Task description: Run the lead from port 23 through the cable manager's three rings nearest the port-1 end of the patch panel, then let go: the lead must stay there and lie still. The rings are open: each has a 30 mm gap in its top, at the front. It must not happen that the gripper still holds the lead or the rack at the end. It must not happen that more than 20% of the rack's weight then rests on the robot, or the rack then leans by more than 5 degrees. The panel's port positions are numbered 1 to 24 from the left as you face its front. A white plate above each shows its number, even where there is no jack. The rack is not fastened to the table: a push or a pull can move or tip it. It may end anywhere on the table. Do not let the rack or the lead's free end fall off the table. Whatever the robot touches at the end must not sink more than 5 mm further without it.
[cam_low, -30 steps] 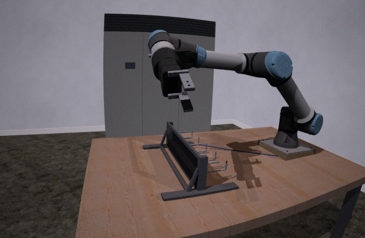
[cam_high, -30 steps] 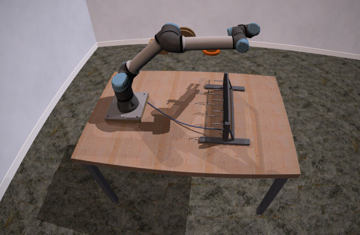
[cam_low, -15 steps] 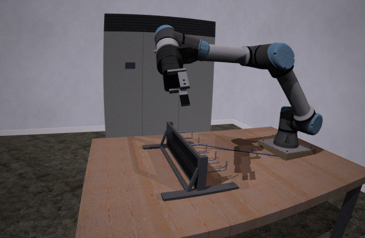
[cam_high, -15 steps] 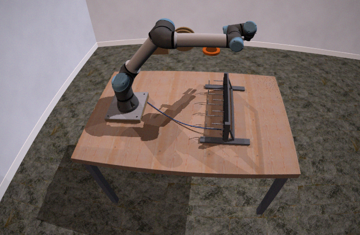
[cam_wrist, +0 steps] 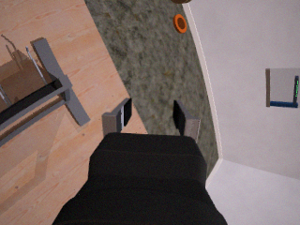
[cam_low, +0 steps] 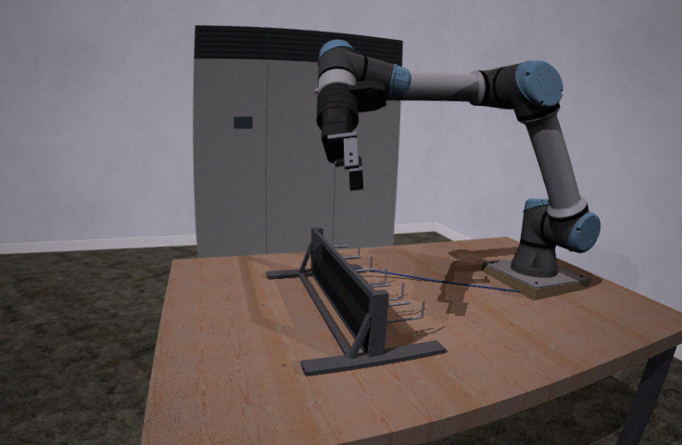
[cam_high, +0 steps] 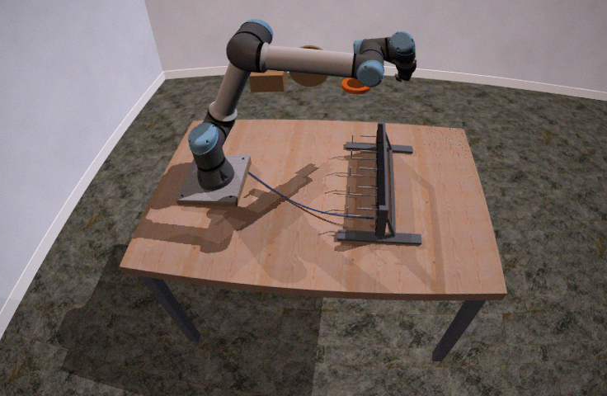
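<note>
On the dark patterned floor, a wooden table (cam_high: 290, 266) (cam_low: 236, 346) (cam_wrist: 66, 19) is placed, with a tall grey cabinet (cam_low: 232, 184) seen behind it in the exterior view. Above the table, the arm (cam_high: 308, 60) (cam_low: 441, 86) is stretched out from its base plate (cam_high: 242, 167) (cam_low: 573, 284) toward the rack. The dark rack (cam_high: 378, 238) (cam_low: 377, 324) (cam_wrist: 77, 110) is held upright on its two long feet, both set down on the table, and its front is turned toward the base plate. On the floor beyond the table, a brown box (cam_high: 267, 82) and an orange ring (cam_high: 344, 87) (cam_wrist: 175, 23) can be seen. From the panel's high-numbered end, the blue lead (cam_high: 290, 200) (cam_low: 431, 279) is run in a shallow curve to beside the base plate, well away from the three rings (cam_low: 423, 309) (cam_wrist: 35, 63) nearest the port-1 end, which are left unthreaded. High above the rack, the claw (cam_high: 403, 78) (cam_low: 354, 177) (cam_wrist: 152, 107) is spread wide, with nothing gripped between its fingers and the lead well apart from it.
</note>
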